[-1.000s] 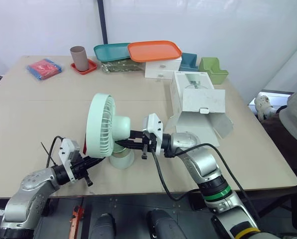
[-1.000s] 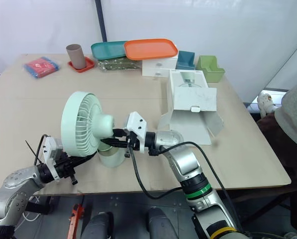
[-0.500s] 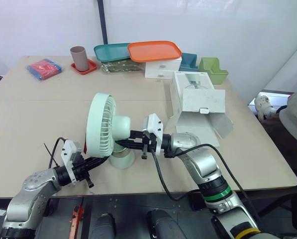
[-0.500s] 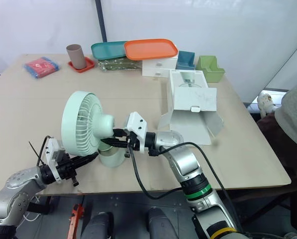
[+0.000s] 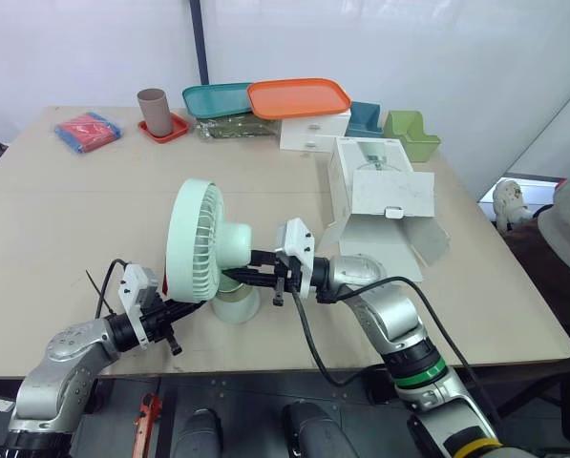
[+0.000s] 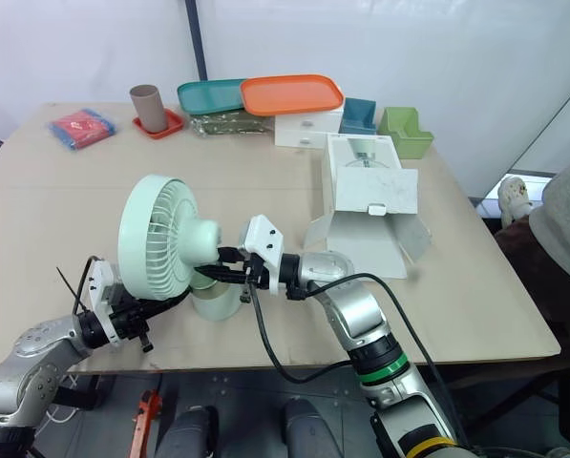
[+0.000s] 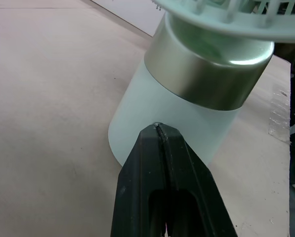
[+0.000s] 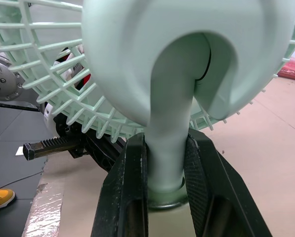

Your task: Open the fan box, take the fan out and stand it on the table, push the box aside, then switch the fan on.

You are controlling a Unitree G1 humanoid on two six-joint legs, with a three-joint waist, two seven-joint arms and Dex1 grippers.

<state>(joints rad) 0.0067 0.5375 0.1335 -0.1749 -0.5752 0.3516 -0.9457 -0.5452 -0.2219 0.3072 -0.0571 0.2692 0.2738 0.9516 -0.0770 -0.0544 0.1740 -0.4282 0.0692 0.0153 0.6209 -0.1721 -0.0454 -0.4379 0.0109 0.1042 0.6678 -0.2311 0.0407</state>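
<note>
A pale green fan (image 5: 204,240) stands upright on its round base (image 5: 235,305) near the table's front edge, head facing the robot's left. My right gripper (image 5: 242,275) is shut on the fan's neck (image 8: 166,148), one finger on each side. My left gripper (image 5: 195,304) is shut, with nothing between its fingers (image 7: 159,163); its tip touches the lower front of the base (image 7: 172,128). The white fan box (image 5: 380,196) lies open with its flaps spread, behind my right arm.
At the table's far side are a brown cup (image 5: 153,111) on a red coaster, teal and orange trays (image 5: 297,97), a white drawer box, and blue and green bins (image 5: 411,134). A red and blue cloth (image 5: 87,129) lies far left. A person's grey sleeve (image 5: 566,219) is at the right edge.
My left gripper has crept a little to the right, up to the fan's base. The fan and my right gripper have stayed put.
</note>
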